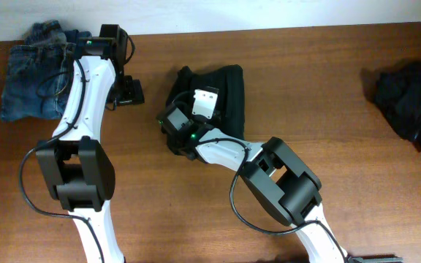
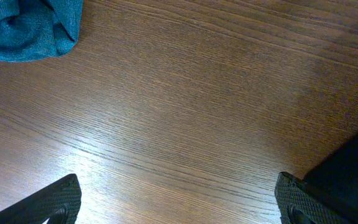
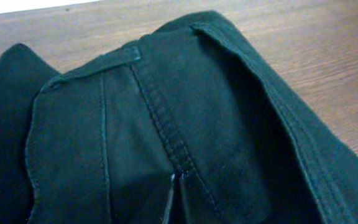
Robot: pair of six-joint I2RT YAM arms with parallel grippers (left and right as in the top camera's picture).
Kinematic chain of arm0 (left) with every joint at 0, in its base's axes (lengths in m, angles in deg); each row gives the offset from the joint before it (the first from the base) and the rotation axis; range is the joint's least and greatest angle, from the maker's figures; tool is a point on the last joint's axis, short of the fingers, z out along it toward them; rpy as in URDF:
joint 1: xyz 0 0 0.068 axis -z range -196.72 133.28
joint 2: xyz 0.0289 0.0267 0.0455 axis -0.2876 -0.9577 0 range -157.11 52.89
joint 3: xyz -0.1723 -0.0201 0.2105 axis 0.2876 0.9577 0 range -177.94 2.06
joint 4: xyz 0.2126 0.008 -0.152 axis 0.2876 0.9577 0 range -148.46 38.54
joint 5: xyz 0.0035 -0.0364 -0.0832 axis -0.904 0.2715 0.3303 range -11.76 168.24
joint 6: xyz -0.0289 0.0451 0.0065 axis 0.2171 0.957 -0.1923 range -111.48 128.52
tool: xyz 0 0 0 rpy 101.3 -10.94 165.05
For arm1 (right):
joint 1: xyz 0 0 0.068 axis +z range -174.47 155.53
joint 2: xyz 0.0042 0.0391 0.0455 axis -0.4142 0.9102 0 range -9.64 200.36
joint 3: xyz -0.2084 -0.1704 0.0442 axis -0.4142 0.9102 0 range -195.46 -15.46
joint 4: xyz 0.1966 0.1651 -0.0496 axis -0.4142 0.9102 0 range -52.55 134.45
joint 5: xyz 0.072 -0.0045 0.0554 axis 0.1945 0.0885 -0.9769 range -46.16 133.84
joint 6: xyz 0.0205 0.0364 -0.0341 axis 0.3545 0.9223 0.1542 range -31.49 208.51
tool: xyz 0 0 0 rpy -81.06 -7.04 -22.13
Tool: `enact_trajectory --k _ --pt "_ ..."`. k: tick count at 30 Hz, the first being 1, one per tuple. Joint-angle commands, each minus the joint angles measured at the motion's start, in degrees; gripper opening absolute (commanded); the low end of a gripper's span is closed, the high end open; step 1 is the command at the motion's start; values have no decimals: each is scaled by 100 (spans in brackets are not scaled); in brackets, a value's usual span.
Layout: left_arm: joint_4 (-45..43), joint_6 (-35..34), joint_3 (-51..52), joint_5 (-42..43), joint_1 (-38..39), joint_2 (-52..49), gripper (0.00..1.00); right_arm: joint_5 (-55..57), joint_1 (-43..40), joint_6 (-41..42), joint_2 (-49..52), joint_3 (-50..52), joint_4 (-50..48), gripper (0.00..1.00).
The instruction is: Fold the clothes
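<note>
A brown wooden worktop (image 1: 305, 73) seen from above, with two white and black robot arms reaching across it. A folded black garment (image 1: 218, 80) lies at the middle far side. The right hand (image 3: 174, 199) sits low on it, its fingers pressed together with the tips against a stitched seam beside a pocket flap. Whether any cloth is caught between them cannot be told. A second black garment (image 1: 411, 102), crumpled in a heap, lies well apart at the far right edge. The left hand (image 2: 178, 202) hangs over bare wood with its fingers spread wide, holding nothing. It is between the folded black garment and a pile of blue jeans (image 1: 35, 73) at the far left.
</note>
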Motion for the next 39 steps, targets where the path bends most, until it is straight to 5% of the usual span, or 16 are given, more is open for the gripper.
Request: enact_trajectory --k 1,6,11,17,27,39 --pt "7 -57 28 4 -20 -52 99 474 37 -282 302 136 96 8" --pt "4 -59 28 4 -20 -52 99 1843 -15 -1165 -372 -184 -236 5" --pt "11 -57 28 4 -20 -52 99 584 -385 -3338 -669 -280 -2109 4" --pt "-4 -57 28 4 -20 -52 99 -1023 -1045 -2791 -544 -273 -1316 4" --pt "-20 -57 28 4 -15 -52 99 -1602 -1161 -2173 815 -264 -1010 4" --pt "-15 -57 28 4 -20 -52 99 970 -466 -3410 -461 -474 -1635 4"
